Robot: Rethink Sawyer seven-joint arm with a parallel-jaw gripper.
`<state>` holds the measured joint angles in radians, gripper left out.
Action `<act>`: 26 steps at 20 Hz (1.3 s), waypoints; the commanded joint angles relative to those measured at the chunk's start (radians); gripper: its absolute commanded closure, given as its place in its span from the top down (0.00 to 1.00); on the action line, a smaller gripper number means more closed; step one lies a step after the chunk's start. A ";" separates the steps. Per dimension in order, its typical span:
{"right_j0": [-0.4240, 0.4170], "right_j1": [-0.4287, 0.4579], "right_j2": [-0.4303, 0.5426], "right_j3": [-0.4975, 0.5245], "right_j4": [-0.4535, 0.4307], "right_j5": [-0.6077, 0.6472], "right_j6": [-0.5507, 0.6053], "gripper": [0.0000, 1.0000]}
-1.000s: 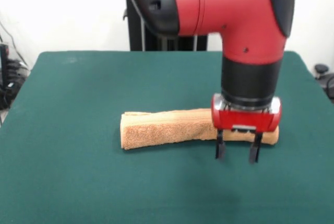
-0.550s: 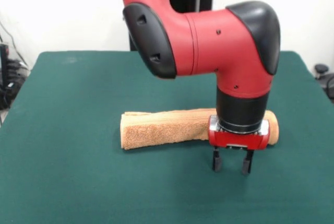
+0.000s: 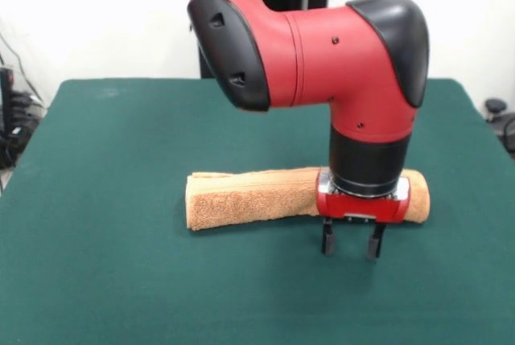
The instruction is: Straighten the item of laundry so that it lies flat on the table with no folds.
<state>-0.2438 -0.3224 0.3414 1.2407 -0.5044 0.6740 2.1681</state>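
You'll see the towel lying folded into a long roll across the middle of the desk. Your claw hangs at its near side towards the right end, fingers parted and gripping nothing.

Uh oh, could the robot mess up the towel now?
Maybe. The towel is folded into a long strip, and the open gripper hangs in front of its near edge, over the table. If it closes there, it may catch only cloth of the table, or nothing. If it grabs every layer at once, the whole strip might slide along folded instead of opening flat.
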 commanded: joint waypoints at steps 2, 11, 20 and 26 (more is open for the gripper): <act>0.036 -0.030 -0.026 0.199 0.011 -0.043 0.078 1.00; 0.044 -0.011 -0.043 0.227 0.015 -0.098 0.099 1.00; 0.060 -0.019 -0.060 0.298 0.035 -0.145 0.143 1.00; 0.064 -0.022 -0.075 0.362 0.056 -0.166 0.156 1.00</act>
<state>-0.2196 -0.3849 0.2718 1.4358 -0.4926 0.5493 2.1681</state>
